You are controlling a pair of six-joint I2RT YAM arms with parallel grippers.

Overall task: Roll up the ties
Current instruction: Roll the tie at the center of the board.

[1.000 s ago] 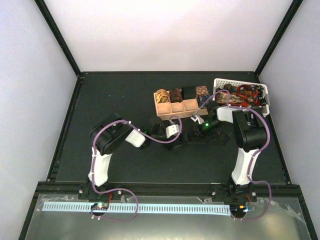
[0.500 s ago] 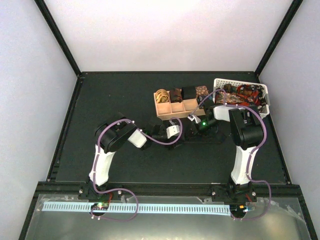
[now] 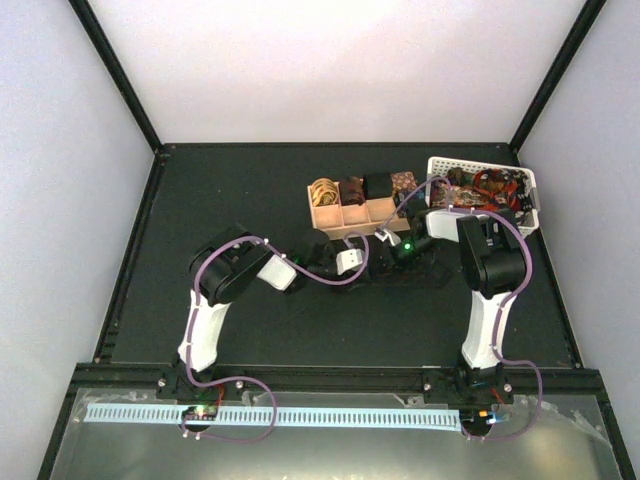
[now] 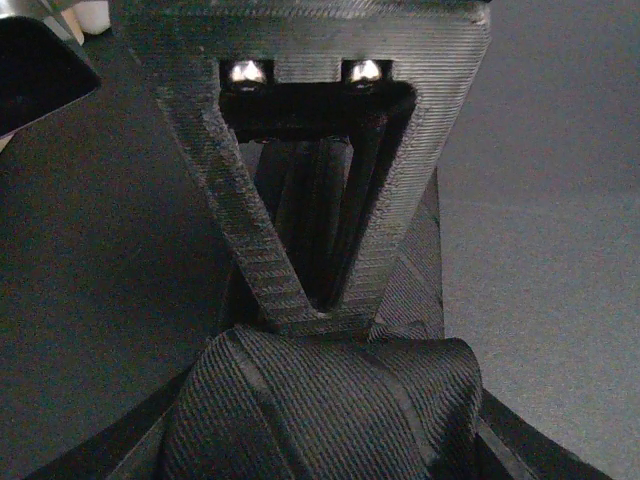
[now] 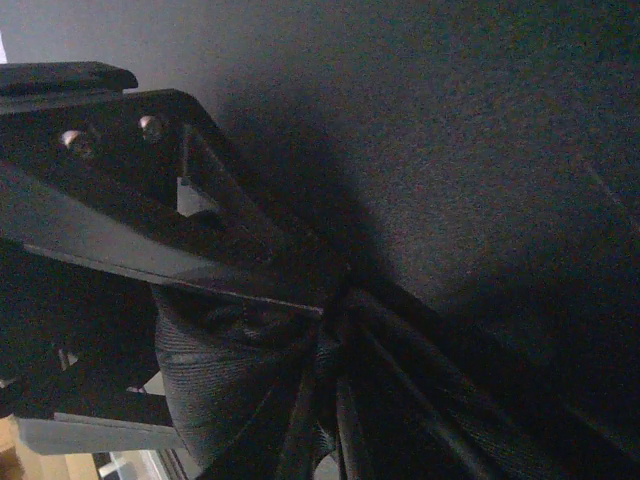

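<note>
A black tie [image 3: 405, 274] lies on the black mat just in front of the wooden tray, hard to make out in the top view. In the left wrist view my left gripper [image 4: 320, 318] is shut on its strip, with a ribbed coil of the black tie [image 4: 330, 400] bulging just past the fingertips. In the right wrist view my right gripper [image 5: 335, 300] is shut on bunched folds of the same tie [image 5: 240, 380]. In the top view the left gripper [image 3: 370, 268] and the right gripper [image 3: 392, 260] meet close together at the tie.
The tan wooden tray [image 3: 345, 222] holds rolled gold [image 3: 323, 190], brown [image 3: 352, 188], black [image 3: 377, 184] and patterned [image 3: 404, 181] ties in its back row. The white basket [image 3: 532, 205] at the right holds several loose ties. Black frame rails edge the mat.
My left arm has reached further right towards the tray and the right gripper. The right wrist has shifted slightly left. Both stay on the black tie.
</note>
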